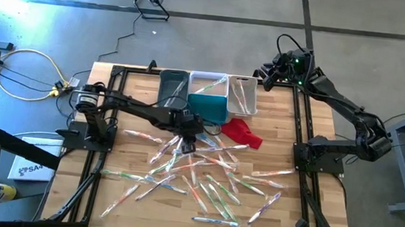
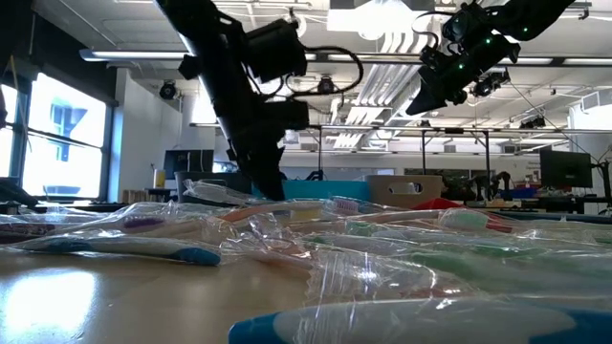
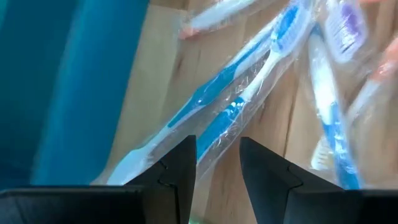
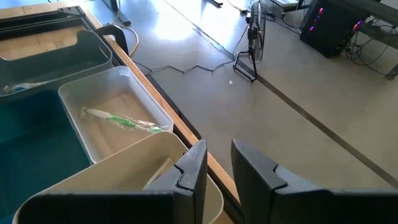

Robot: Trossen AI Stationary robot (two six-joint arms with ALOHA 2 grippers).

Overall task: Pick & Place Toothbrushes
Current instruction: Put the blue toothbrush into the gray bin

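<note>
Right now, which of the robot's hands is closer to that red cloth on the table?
The left. The left hand hangs over the toothbrushes, a short way from the red cloth. The right hand is raised beyond the table's back edge, past the bins.

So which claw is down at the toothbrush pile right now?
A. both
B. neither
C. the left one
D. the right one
C: the left claw is low over the scattered toothbrushes, with a blue one right past its fingers, while the right claw sits raised beyond the bins.

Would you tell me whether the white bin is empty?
Not empty: the white bin holds a green toothbrush lying on its floor.
</note>
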